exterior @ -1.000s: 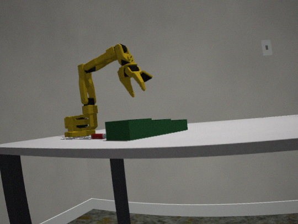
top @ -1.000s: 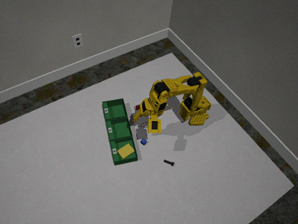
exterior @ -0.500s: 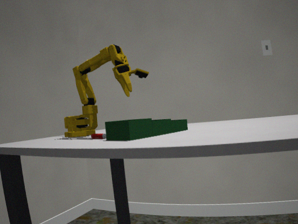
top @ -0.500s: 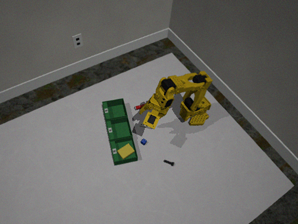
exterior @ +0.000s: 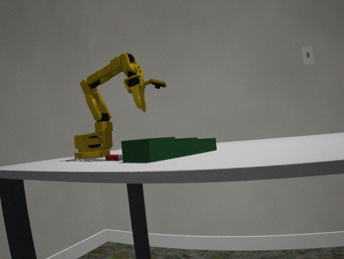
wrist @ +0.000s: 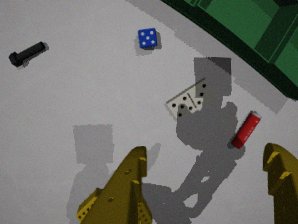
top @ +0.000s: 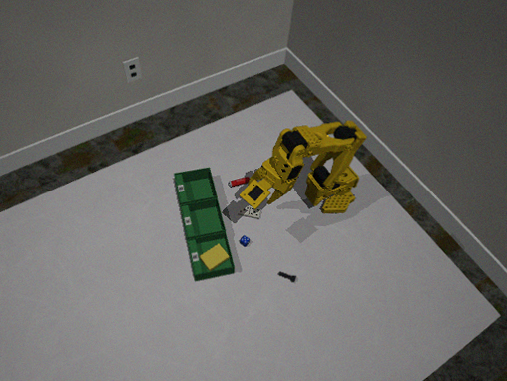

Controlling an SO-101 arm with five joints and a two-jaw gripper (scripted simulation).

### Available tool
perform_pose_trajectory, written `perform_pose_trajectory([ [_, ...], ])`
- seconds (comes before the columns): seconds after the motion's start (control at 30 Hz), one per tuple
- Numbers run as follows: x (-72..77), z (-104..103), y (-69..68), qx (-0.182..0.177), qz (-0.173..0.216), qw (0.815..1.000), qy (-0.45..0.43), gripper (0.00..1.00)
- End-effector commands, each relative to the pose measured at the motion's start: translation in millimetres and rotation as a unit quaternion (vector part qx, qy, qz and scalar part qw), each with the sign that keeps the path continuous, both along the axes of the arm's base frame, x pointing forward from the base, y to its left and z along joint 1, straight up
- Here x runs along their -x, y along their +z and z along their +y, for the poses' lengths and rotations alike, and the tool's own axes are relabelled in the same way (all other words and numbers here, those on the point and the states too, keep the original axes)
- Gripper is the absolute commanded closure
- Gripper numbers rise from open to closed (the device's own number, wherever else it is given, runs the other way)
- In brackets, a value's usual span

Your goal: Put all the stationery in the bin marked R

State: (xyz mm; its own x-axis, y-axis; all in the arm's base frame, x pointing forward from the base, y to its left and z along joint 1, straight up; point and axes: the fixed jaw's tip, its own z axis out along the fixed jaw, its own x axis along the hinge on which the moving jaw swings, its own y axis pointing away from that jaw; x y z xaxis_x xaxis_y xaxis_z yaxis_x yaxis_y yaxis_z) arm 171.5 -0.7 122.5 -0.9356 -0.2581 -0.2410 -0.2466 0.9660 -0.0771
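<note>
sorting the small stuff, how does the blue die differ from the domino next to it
The blue die is a small blue cube with white pips; the domino is a flat white tile with dark pips. The die looks smaller in footprint, the domino longer and rectangular. The die lies in plain light; the domino lies partly in the arm's shadow, nearer the gripper. Both rest on the white table outside the green bins, and neither is held.
</note>
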Motion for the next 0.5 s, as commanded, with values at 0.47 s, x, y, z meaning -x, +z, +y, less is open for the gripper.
perform_pose_trajectory([
  [0.47, 7.1, -0.8, 5.4, -0.029, -0.023, 0.994, -0.107, 0.68],
])
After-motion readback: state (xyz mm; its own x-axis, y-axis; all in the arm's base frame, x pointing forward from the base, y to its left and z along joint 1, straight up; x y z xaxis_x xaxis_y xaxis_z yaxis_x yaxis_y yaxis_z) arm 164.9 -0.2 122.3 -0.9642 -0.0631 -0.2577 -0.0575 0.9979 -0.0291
